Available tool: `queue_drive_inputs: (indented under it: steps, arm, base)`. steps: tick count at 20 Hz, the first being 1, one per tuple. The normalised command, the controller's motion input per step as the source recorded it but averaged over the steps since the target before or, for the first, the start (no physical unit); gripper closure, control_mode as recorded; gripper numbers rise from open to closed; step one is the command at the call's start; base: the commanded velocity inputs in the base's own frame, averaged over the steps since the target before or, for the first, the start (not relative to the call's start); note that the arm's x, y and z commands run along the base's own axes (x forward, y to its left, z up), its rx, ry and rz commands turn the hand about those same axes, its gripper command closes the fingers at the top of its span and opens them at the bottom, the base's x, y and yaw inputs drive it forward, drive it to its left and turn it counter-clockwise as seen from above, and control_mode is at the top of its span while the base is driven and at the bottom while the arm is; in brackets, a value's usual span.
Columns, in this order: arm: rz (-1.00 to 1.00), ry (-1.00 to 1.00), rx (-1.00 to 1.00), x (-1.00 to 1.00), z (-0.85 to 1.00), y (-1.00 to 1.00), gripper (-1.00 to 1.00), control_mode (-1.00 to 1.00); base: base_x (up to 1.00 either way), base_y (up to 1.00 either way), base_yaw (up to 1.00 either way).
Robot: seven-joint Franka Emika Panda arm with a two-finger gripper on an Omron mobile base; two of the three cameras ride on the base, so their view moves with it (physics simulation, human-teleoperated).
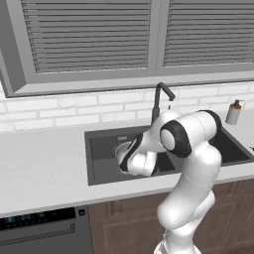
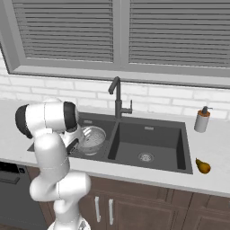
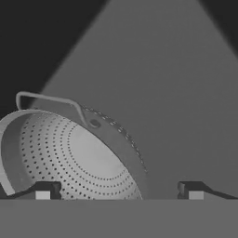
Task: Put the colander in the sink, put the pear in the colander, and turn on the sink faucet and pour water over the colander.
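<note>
Your gripper [image 3: 119,193] gapes wide just above the colander [image 3: 69,158], low in the dark sink [image 2: 179,148]; pale tabletop [image 1: 39,168] around.

the sink [image 2: 188,148] sat sunk into the tabletop [image 2: 215,179], below the window [image 2: 121,36]. the colander [image 2: 92,138] lay in the left basin, at nine o'clock from the right basin's drain [image 2: 145,157]. the sink faucet [image 2: 117,99] stood at the sink's back rim, at twelve o'clock over the divider between the basins. the soap dispenser [image 2: 202,120] stood on the tabletop just beyond the sink's far right corner, at about two o'clock from the drain. the pear [image 2: 203,166] lay on the tabletop just right of the sink's front right corner, at six o'clock from the dispenser. the end effector [image 3: 118,191] hung over the left basin, its left fingertip above the colander's bowl, its right fingertip outside the rim.
</note>
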Motion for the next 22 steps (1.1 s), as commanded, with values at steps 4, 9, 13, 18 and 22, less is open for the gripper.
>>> queue_drive_inputs:
  steps: [4, 9, 13, 18, 22]
  arm:
    - [0.16, 0.00, -0.04, -0.08, 0.94, 0.15, -1.00, -1.00]
    - [0.24, 0.00, -0.05, -0.17, 0.96, 0.23, -1.00, -1.00]
    - [0.25, 0.02, -0.06, -0.07, 1.00, 0.20, -1.00, -1.00]
    - [0.26, 0.01, -0.05, -0.01, 1.00, 0.15, -1.00, -1.00]
    - [0.36, 0.00, -0.11, -0.25, 0.99, 0.13, -1.00, -1.00]
  base:
    - [0.00, 0.00, 0.00]
    - [0.00, 0.00, 0.00]
    - [0.00, 0.00, 0.00]
    - [0.00, 0.00, 0.00]
    - [0.00, 0.00, 0.00]
